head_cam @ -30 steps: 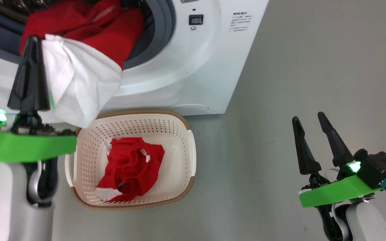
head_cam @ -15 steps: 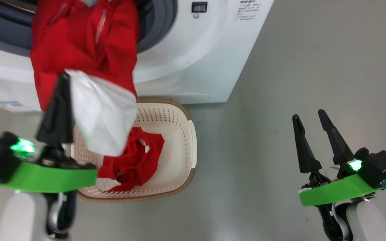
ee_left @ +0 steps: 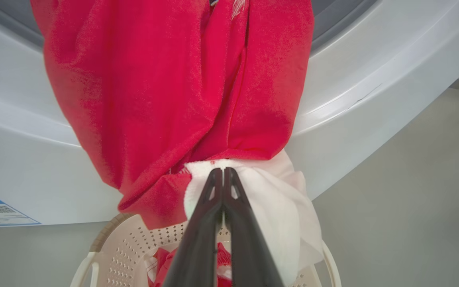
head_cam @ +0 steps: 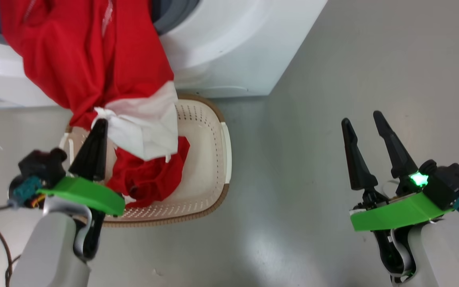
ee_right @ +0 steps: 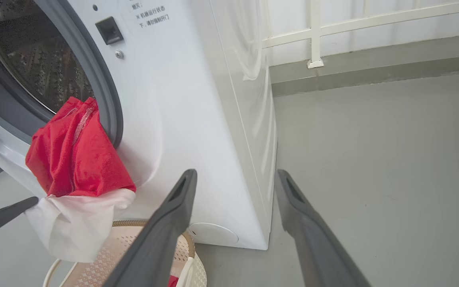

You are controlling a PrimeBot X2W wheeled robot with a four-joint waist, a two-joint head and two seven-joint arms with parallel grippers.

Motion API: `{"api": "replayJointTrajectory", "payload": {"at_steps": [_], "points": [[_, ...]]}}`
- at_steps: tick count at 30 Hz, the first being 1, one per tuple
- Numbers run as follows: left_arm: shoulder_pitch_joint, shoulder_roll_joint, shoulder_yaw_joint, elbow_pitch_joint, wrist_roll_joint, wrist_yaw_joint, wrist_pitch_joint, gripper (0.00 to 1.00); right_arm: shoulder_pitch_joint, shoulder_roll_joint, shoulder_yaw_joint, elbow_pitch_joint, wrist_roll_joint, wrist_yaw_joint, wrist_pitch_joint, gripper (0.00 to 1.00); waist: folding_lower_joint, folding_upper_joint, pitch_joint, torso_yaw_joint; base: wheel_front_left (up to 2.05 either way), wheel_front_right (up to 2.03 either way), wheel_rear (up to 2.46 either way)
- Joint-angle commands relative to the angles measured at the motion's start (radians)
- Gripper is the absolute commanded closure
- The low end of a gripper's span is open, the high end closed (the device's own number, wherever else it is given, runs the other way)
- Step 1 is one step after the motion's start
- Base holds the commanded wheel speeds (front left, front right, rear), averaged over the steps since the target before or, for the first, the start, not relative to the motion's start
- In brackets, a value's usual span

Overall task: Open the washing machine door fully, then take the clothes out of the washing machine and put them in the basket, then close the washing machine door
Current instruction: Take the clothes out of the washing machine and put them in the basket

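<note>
The red garment (head_cam: pixel 86 59) is soft matte cloth with a faintly napped surface. It hangs in long vertical folds from the mouth of the washing machine (head_cam: pixel 229 44) down over the glossy white, gently curved front panel. Its lower end is a crumpled white panel (head_cam: pixel 146 127) of thinner fabric. In the right wrist view the grey rubber gasket (ee_right: pixel 106 103) rings the opening, with the perforated steel drum (ee_right: pixel 34 59) behind it. The basket (head_cam: pixel 209 159) is cream plastic, rectangular with rounded corners, its walls pierced by rows of small holes under a brown woven-look rim. It stands on the smooth grey floor (head_cam: pixel 333 59) just in front of the machine, and another red garment (head_cam: pixel 150 179) lies crumpled inside it. The left gripper (head_cam: pixel 101 124) has its two long, dark, tapered fingers pressed flat together on the upper edge of the white panel — pinched tight, the cloth bunching round the tips — so the held garment dangles over the basket. Its pale forearm rises from the lower left of the head view, a green bracket at the wrist, with the fingers pointing up and a little right toward the machine. The right gripper (head_cam: pixel 361 116) hangs over bare floor well apart from the basket — fingers spread wide in a V, nothing between them, pointing up toward the machine's side
</note>
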Motion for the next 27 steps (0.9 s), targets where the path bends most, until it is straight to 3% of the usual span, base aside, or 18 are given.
{"api": "replayJointTrajectory", "payload": {"at_steps": [1,15,17,21,24,27], "points": [[-0.018,0.032,0.027,-0.001,0.012,-0.005,-0.011,1.00,-0.009,0.001,0.027,-0.027,-0.003,0.006,-0.006,0.00,0.0000,0.0000,0.029,-0.006,0.00,0.00,0.00],[-0.243,0.050,-0.094,0.316,-0.026,-0.006,-0.012,1.00,-0.079,0.001,0.051,-0.036,0.004,0.006,-0.006,0.00,0.0000,0.0000,0.140,-0.015,0.00,0.00,0.00],[-0.268,0.054,-0.102,0.348,-0.035,-0.006,-0.012,0.79,-0.084,0.001,0.053,-0.036,0.005,0.006,-0.006,0.00,0.0000,0.0000,0.147,-0.017,0.00,0.00,0.00],[-0.308,0.061,-0.120,0.384,-0.051,-0.006,-0.012,0.61,-0.093,0.001,0.056,-0.034,0.007,0.006,-0.006,0.00,0.0000,0.0000,0.157,-0.020,0.00,0.00,0.00],[-0.327,0.066,-0.133,0.402,-0.061,-0.006,-0.012,0.54,-0.098,0.001,0.057,-0.033,0.008,0.006,-0.006,0.00,0.0000,0.0000,0.162,-0.021,0.00,0.00,0.00],[-0.341,0.070,-0.148,0.413,-0.072,-0.006,-0.012,0.28,-0.101,0.001,0.055,-0.033,0.007,0.006,-0.006,0.00,0.0000,0.0000,0.165,-0.020,0.00,0.00,0.00]]}}
